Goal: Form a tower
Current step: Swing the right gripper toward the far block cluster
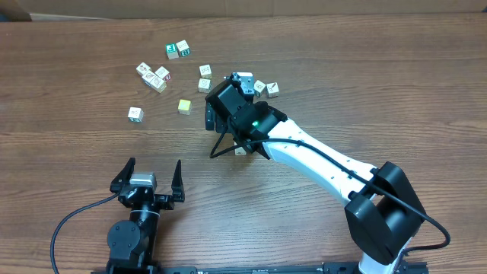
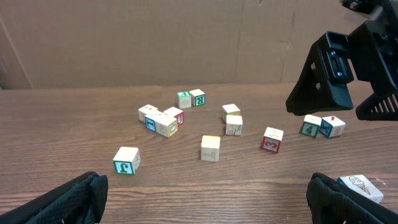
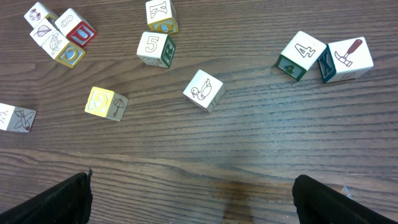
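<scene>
The tower is not yet begun: the wooden picture cubes [image 1: 154, 77] lie singly across the far half of the table [image 1: 365, 68], a few touching in a small cluster. The right gripper [image 3: 193, 202] hovers over them, jaws wide and empty, with a bird cube [image 3: 204, 91] just ahead of it. The left gripper [image 1: 149, 176] sits by the near edge, well apart from the cubes, jaws wide, holding nothing.
</scene>
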